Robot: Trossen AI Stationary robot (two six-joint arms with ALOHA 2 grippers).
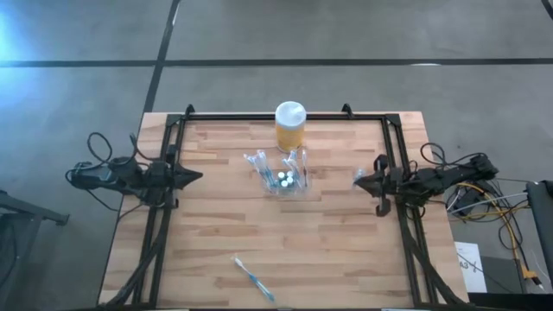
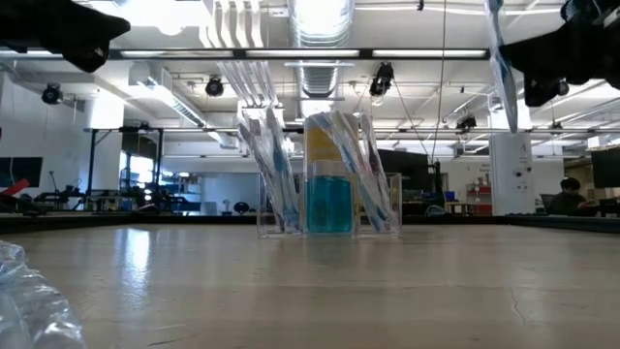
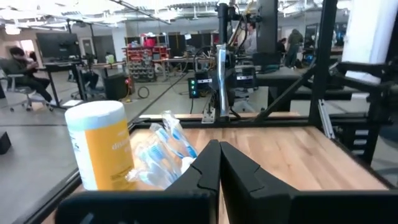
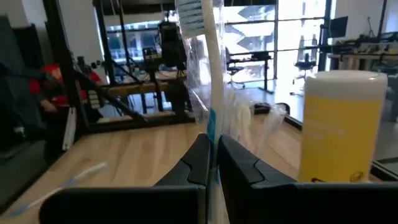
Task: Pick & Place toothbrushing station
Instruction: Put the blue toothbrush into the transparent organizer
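Toothbrushing station [image 1: 283,179], a clear slotted holder with wrapped toothbrushes in it, sits mid-worktop just in front of the yellow jar [image 1: 290,127] with white lid, nearly touching it. Right gripper [image 1: 359,180] hovers at the right side, clamped on a wrapped toothbrush [image 4: 210,93] that stands upright between its fingers. Step looks like carrying that brush to the station: come in from above, keep the brush vertical, aim for a free slot, and don't nudge the light holder or the jar behind it. Left gripper [image 1: 197,176] waits at the left side, closed on nothing. Another loose toothbrush [image 1: 252,276] lies near the front edge of the worktop [image 1: 346,250]. Open wood between right gripper and station; frame rails [image 1: 402,225] run along both sides.
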